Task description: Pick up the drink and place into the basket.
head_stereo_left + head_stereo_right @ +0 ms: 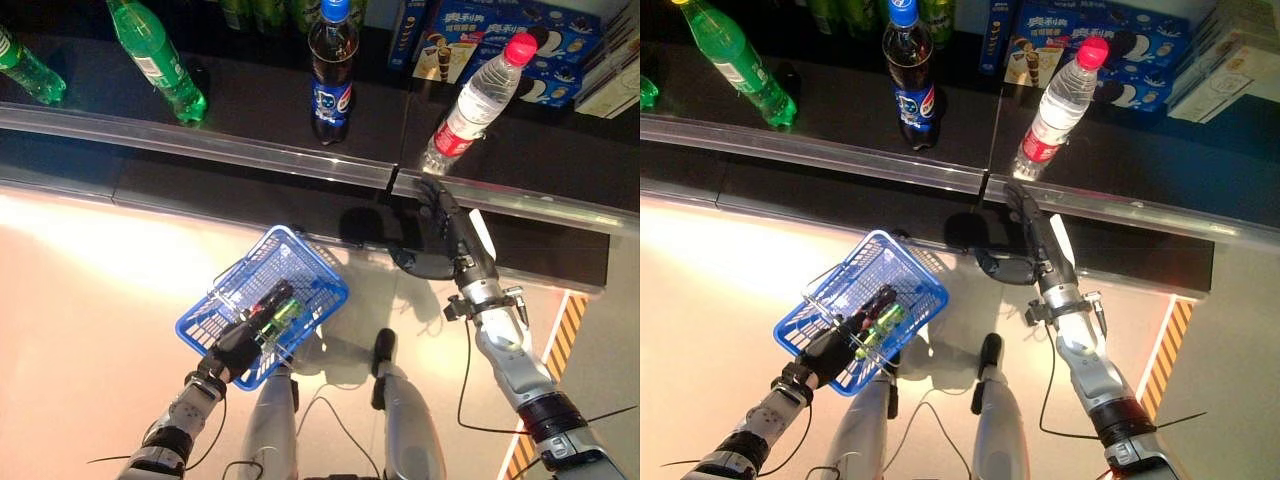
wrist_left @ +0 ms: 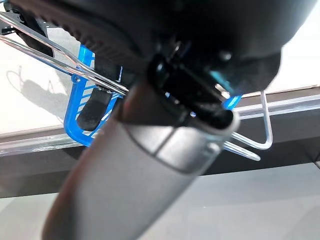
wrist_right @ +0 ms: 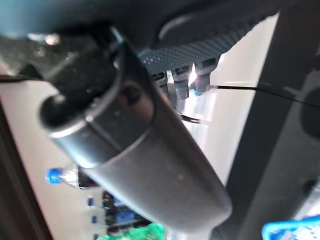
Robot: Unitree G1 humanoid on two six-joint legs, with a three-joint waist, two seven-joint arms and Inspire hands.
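Nearest the camera, the left hand (image 1: pixel 237 347) is curling its dark fingers round the wire handles of the blue plastic basket (image 1: pixel 300 257), holding it above the pale glossy floor (image 1: pixel 90 280). Dark and green shapes are showing at the hand inside the basket, too tangled with the fingers to make out. Both wrist views are being mostly blocked by the arms' own bulk.

Farther off, the black shelf (image 1: pixel 250 100) with its clear rail (image 1: pixel 200 147) is running left to right. The right hand (image 1: pixel 447 222) is reaching toward the rail with fingers straight, just below the clear water bottle with a red cap (image 1: pixel 475 103) and holding nothing. The dark cola bottle with a blue cap (image 1: pixel 332 70) is standing left of it, two green bottles (image 1: pixel 155 57) farther left, and blue snack boxes (image 1: pixel 520 40) behind, partly cut off.
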